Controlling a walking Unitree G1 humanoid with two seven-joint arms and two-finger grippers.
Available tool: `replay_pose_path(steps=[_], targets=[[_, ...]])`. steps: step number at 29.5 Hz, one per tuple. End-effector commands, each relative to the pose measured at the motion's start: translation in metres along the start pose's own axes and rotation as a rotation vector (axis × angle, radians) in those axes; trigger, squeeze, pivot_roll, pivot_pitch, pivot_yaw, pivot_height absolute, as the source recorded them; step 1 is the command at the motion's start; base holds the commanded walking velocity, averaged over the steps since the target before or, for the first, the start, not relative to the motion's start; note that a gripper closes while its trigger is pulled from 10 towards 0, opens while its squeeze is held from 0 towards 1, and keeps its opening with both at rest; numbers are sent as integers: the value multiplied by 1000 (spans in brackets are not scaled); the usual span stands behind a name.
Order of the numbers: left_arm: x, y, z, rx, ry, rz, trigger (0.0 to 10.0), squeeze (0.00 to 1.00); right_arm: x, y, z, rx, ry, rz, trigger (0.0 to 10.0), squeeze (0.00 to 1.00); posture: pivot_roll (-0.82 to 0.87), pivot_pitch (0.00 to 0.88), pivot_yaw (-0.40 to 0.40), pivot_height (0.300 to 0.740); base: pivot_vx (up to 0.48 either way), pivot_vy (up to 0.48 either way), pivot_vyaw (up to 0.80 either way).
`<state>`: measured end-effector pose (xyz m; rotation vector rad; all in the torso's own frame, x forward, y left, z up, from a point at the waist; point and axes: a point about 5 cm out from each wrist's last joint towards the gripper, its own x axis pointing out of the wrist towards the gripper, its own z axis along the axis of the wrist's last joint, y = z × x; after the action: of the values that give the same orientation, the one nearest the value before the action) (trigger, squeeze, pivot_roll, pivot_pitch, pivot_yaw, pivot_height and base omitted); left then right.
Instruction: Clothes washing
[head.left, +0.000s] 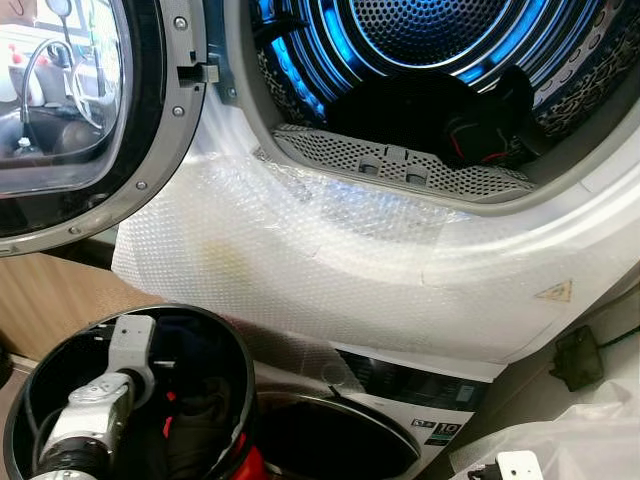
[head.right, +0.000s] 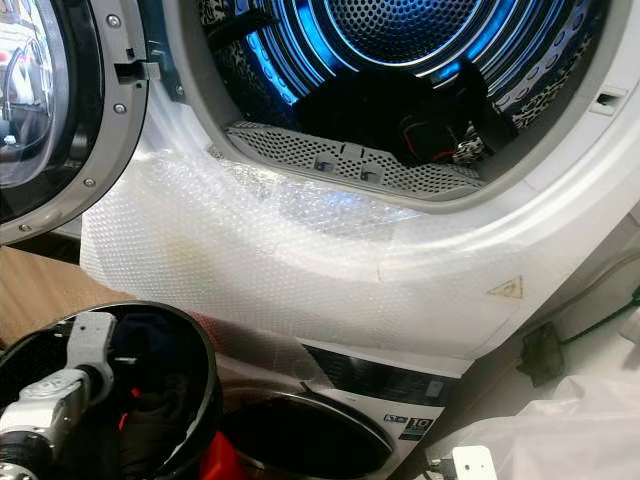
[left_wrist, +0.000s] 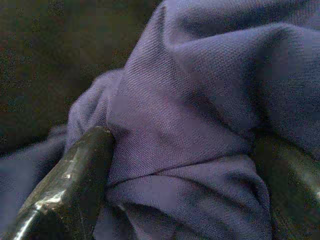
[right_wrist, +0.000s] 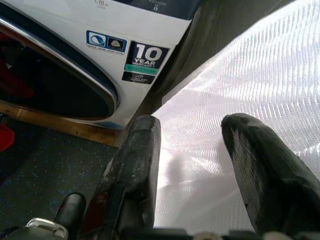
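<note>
Pickup step: left gripper (left_wrist: 180, 165) reaches down in the black basket (head.left: 215, 330), fingers (left_wrist: 75, 180) open around blue cloth (left_wrist: 200, 100). Right gripper (right_wrist: 192, 165) idle, fingers apart. Next: lift cloth up into the open drum (head.left: 420, 60) above.

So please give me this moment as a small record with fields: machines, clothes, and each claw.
upper machine: drum open and lit blue, door swung to the robot's left
inside drum: dark clothes with red detail
front panel: bubble wrap over it
lower machine: door closed, 10 year warranty sticker
black bucket: holds dark clothes
left claw: down in the bucket, fingers open around purple cloth
right claw: open, holding nothing, low beside the lower machine, over white plastic sheet
</note>
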<state>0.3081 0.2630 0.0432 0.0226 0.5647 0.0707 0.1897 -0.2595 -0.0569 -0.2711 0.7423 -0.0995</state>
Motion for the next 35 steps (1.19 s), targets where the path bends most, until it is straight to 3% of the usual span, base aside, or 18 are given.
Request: replay_pose_path(steps=[1,7,11,12,13,20,35], targets=[[2,-4,-9,9,66,11,10000,0,-2,-4,-4,-11,4,-5,10000,0,75,0,-134,740,0,0,0],[5,-12,-22,-12,148,18,10000,0,-2,0,-5,-8,8,12,10000,0,67,0,-130,740,0,0,0],[7,-20,-25,34,181,-17,10000,0,-3,1,-6,-3,9,12,10000,0,66,0,-126,740,0,0,0],[7,-22,-28,50,193,-22,3882,0,-3,1,-6,-2,10,12,10000,0,64,0,-123,740,0,0,0],[7,-22,-28,54,197,-23,0,0,-3,2,-6,-2,10,12,10000,0,64,0,-123,740,0,0,0],[8,-36,-37,93,218,-67,0,0,-1,7,-3,3,11,23,10000,0,80,0,-118,740,0,0,0],[6,-38,-45,86,237,-85,0,0,2,19,2,13,11,46,10000,0,108,0,-105,740,0,0,0]])
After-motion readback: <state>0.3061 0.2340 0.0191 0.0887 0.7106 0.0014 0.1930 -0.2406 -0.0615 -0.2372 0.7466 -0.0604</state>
